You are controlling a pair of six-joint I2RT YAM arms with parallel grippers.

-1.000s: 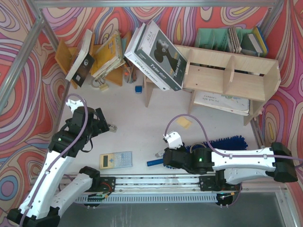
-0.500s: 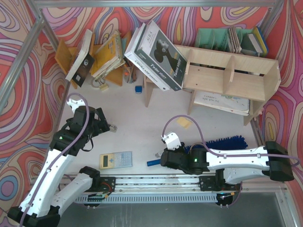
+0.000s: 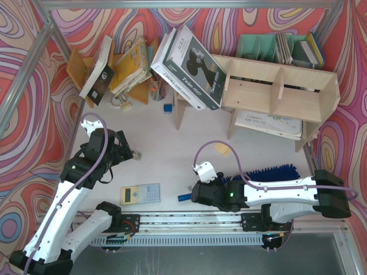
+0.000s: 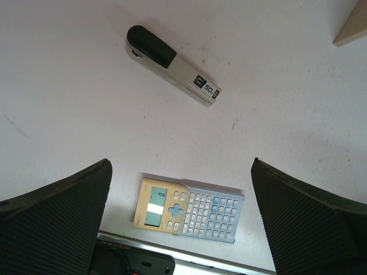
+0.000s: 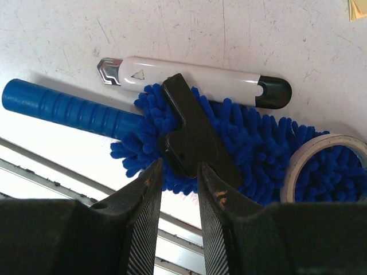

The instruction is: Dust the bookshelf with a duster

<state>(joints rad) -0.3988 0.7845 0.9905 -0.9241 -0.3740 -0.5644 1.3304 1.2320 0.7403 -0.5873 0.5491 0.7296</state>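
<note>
The duster (image 5: 261, 146) lies flat near the table's front edge, its smooth blue handle (image 3: 184, 196) pointing left and its fluffy head (image 3: 276, 172) to the right, mostly under my right arm. A flat black piece (image 5: 192, 134) rests on the fluff. My right gripper (image 5: 179, 167) (image 3: 194, 193) hovers over the head's near edge by the handle, jaws a narrow gap apart with nothing between them. The plywood bookshelf (image 3: 275, 86) stands at the back right. My left gripper (image 4: 182, 162) (image 3: 123, 150) hangs wide open over the left of the table.
A white-and-black utility knife (image 5: 195, 80) and a tape roll (image 5: 324, 152) touch the duster. A calculator (image 4: 189, 209) and stapler (image 4: 172, 57) lie below the left gripper. Large books (image 3: 189, 60) lean on the shelf's left end. A teal organizer (image 3: 258, 46) and an orange rack (image 3: 80, 66) stand behind.
My right arm has slid left along the duster toward its handle, and its jaws have narrowed. The duster has not moved. The left arm stays still.
</note>
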